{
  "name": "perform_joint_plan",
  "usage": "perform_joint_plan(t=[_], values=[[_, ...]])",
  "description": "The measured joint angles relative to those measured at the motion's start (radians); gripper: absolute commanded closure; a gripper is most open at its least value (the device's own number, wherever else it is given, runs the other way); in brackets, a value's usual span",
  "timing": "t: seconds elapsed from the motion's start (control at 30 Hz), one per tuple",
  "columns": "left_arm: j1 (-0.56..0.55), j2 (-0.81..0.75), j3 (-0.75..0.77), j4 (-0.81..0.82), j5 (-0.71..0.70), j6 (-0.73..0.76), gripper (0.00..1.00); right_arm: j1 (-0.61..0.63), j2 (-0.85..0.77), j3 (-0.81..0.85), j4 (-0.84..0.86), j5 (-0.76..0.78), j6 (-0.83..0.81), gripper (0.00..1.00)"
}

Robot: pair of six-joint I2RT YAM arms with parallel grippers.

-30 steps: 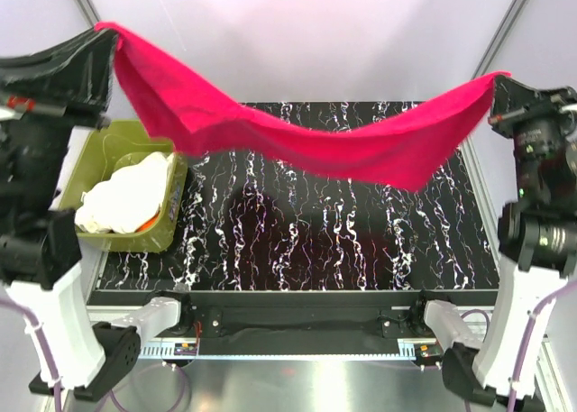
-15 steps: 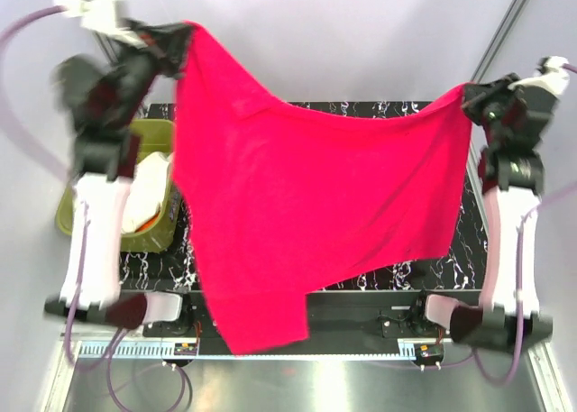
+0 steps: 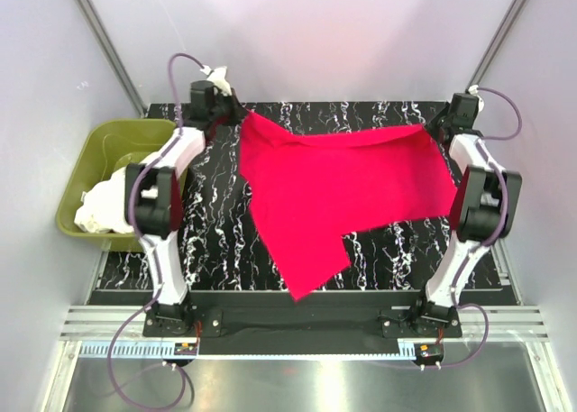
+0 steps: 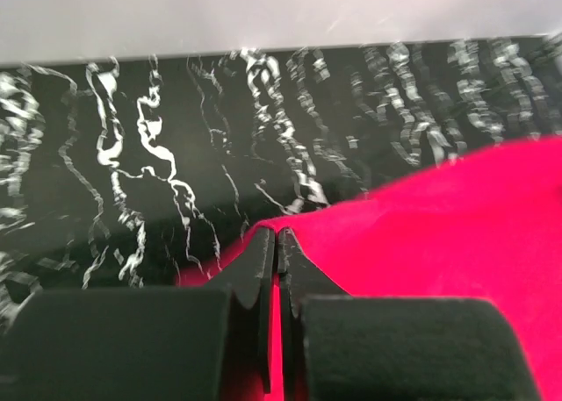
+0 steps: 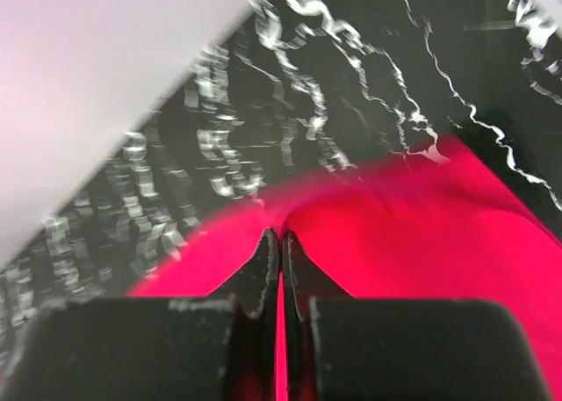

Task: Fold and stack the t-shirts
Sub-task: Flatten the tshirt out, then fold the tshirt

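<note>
A crimson-red t-shirt [image 3: 352, 191] lies spread across the middle of a black marbled table [image 3: 216, 236], its far corners pinched at upper left by the left gripper [image 3: 231, 108] and at upper right by the right gripper [image 3: 440, 123], both with fingers closed tight on the cloth. White t-shirts [image 3: 108, 200] sit bunched in an olive-green tub [image 3: 95, 146] at the left edge. The red shirt lies skewed, one flap trailing toward the bottom, so releasing now likely leaves a crooked fold, and tugging could slip the thin pinch.
</note>
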Motion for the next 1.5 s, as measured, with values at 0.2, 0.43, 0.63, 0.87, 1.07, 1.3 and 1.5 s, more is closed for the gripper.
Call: perform_joint_plan(t=[0.2, 0.43, 0.63, 0.87, 1.07, 1.3, 1.5], values=[[0.0, 0.229, 0.106, 0.049, 0.009, -0.06, 1.0, -0.007, 0.285, 0.212, -0.031, -0.015, -0.006, 1.0], [-0.005, 0.258, 0.13, 0.061, 0.014, -0.121, 1.0, -0.029, 0.403, 0.414, -0.076, -0.037, -0.011, 1.0], [-0.02, 0.22, 0.083, 0.083, 0.019, -0.186, 1.0, -0.051, 0.484, 0.583, -0.091, -0.072, 0.008, 1.0], [-0.028, 0.078, -0.024, 0.049, 0.039, -0.231, 1.0, -0.07, 0.631, 0.777, -0.106, -0.125, 0.048, 1.0], [-0.028, -0.04, -0.004, -0.024, 0.048, -0.271, 1.0, -0.08, 0.678, 0.813, -0.134, -0.148, 0.089, 1.0], [-0.04, -0.058, -0.032, -0.072, 0.093, -0.331, 1.0, -0.097, 0.679, 0.813, -0.135, -0.159, 0.141, 1.0], [-0.064, -0.058, -0.092, -0.111, 0.11, -0.364, 1.0, -0.118, 0.68, 0.813, -0.135, -0.184, 0.172, 1.0]])
